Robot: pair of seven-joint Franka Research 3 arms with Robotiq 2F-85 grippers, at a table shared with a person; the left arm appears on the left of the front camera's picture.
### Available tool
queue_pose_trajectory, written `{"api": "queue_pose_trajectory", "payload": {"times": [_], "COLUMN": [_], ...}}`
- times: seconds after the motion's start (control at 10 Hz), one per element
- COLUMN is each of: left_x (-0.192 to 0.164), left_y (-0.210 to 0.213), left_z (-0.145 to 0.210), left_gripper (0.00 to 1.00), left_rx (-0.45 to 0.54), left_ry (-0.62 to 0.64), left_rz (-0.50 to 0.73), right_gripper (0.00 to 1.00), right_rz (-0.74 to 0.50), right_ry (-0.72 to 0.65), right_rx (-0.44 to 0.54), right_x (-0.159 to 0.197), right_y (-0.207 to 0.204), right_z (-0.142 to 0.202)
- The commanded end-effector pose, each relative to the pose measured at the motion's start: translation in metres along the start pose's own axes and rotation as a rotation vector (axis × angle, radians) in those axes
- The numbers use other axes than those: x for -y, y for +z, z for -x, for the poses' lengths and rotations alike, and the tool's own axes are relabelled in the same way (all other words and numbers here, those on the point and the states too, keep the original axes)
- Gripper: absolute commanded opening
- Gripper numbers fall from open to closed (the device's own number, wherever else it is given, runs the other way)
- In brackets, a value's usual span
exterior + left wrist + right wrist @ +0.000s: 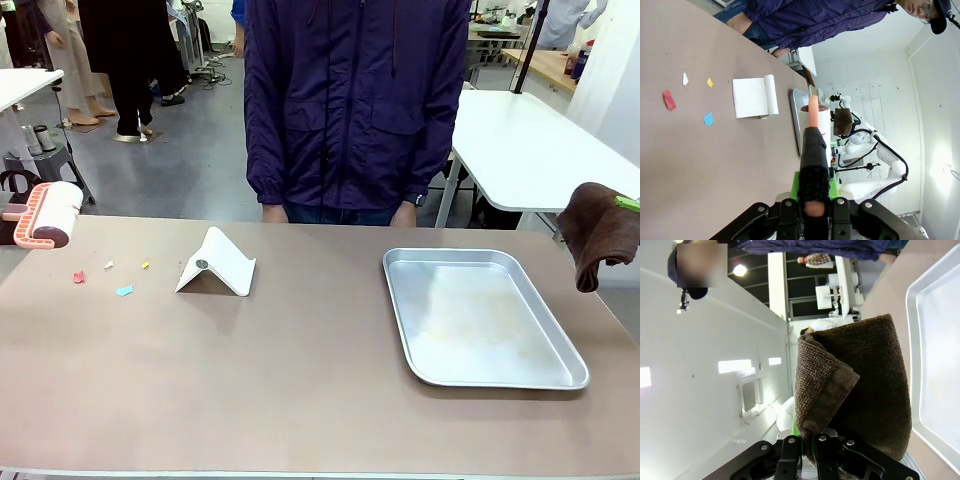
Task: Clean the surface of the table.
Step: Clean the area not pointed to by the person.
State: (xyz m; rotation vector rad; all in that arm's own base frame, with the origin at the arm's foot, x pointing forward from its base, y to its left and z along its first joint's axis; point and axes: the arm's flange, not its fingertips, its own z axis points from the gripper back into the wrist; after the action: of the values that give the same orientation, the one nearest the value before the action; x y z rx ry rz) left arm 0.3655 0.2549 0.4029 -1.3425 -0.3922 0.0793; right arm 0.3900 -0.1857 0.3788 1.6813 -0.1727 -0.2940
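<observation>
Front view shows coloured bits [124, 291] on the counter [300, 380]; left claw [813, 192] grips a roller [45, 215], right claw [807, 445] grips a brown cloth [598, 235].

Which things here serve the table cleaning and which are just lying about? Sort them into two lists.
For the job:
- table
- paper scraps on it
- lint roller, gripped by the left pincer
- brown cloth, gripped by the right pincer

Lying about, as far as shows:
- metal tray
- white folded piece
</observation>
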Motion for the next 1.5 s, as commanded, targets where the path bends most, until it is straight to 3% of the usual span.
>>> {"api": "queue_pose_trajectory", "payload": {"times": [0.0, 0.7, 0.9, 1.1, 1.4], "left_x": [0.000, -0.016, -0.026, -0.036, -0.058], "left_y": [0.000, 0.004, 0.007, 0.007, 0.005], "left_z": [0.000, -0.021, -0.035, -0.043, -0.066], "left_gripper": [0.22, 0.22, 0.22, 0.22, 0.22], "left_rx": [0.000, 0.035, 0.029, 0.034, 0.048], "left_ry": [0.000, 0.103, 0.082, 0.046, 0.161], "left_rz": [0.000, -0.315, -0.414, -0.421, -0.494], "right_gripper": [0.00, 0.00, 0.00, 0.00, 0.00], "right_rz": [-0.001, -0.001, -0.001, -0.001, -0.001], "right_ry": [-0.008, -0.008, -0.008, -0.008, -0.008], "right_rx": [-0.015, -0.015, -0.015, -0.015, -0.015], "right_x": [-0.007, -0.007, -0.007, -0.007, -0.007], "right_y": [0.001, 0.001, 0.001, 0.001, 0.001], "right_z": [0.000, 0.000, 0.000, 0.000, 0.000]}}
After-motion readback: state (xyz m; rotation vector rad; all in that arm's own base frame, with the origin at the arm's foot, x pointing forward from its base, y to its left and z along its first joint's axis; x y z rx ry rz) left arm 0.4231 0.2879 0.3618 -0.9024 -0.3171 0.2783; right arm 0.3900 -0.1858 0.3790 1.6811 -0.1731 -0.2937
